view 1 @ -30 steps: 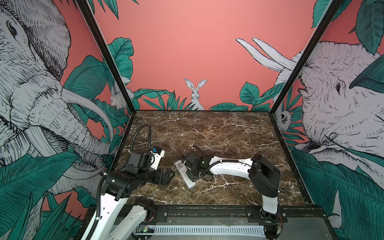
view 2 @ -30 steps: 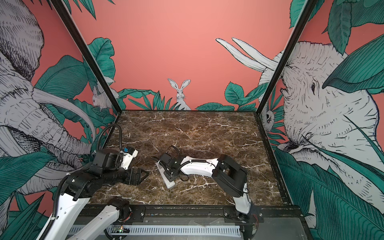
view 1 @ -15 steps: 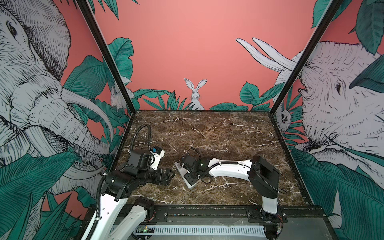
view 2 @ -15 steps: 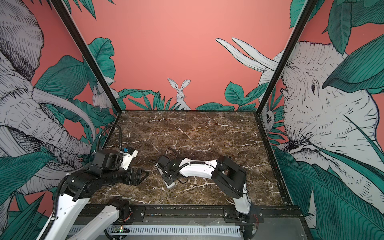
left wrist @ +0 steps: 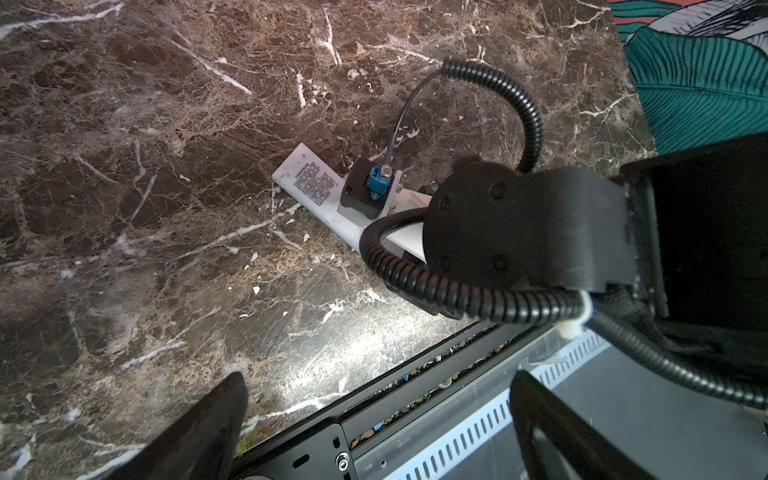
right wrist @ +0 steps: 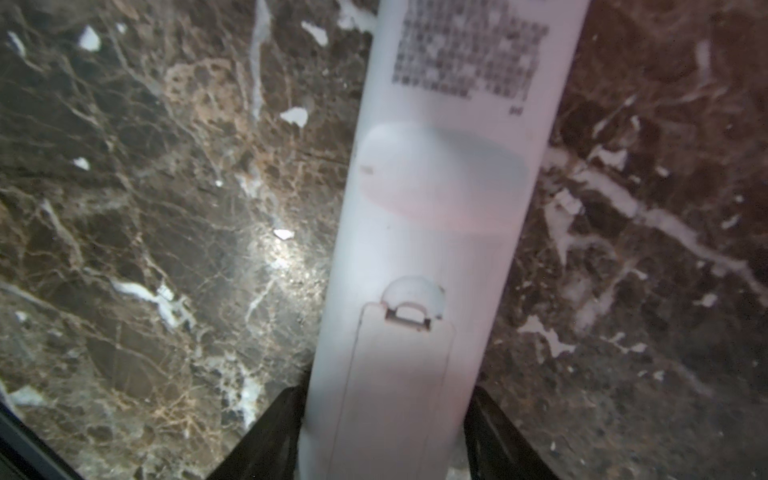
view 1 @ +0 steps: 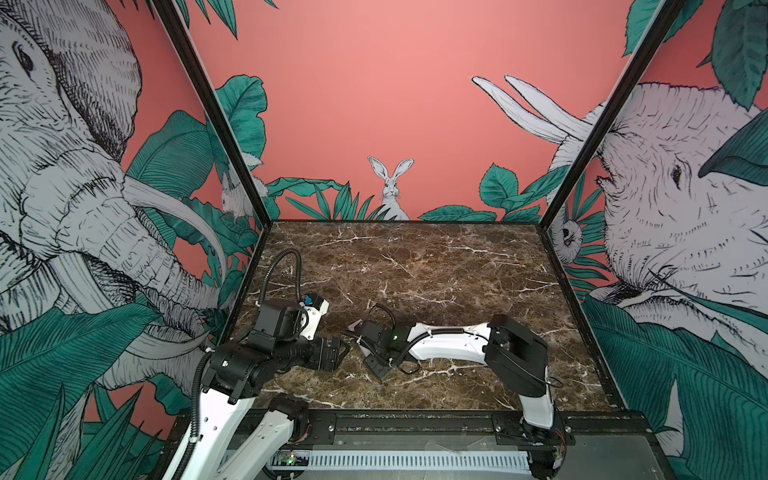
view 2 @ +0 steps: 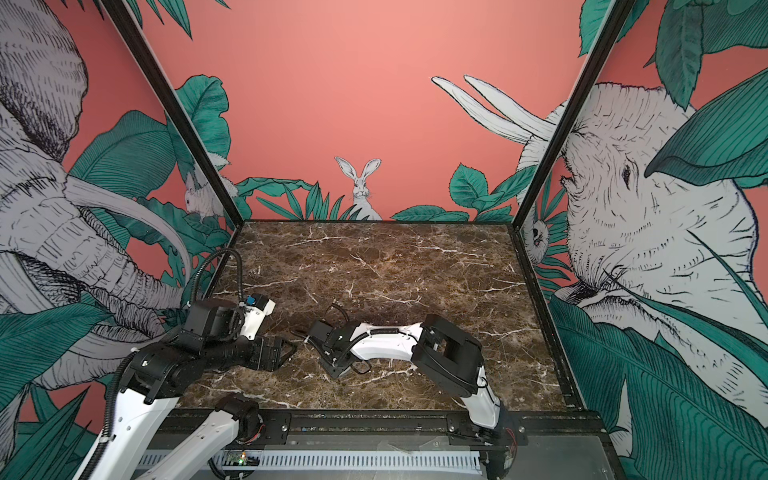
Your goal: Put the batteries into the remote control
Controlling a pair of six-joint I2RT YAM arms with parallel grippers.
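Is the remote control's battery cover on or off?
On: the battery cover sits flush in the back of the remote control, clip seated.

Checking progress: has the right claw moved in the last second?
Yes, the right claw slid left over the unmoved remote control, now hiding most of it.

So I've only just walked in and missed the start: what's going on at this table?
A slim white rectangular remote control lies back-up on the brown marble table. The right gripper straddles one end of it, a finger on each side; whether it is squeezing cannot be told. The white plastic battery cover looks shut, and no batteries are in view. The left gripper hangs open and empty nearby.
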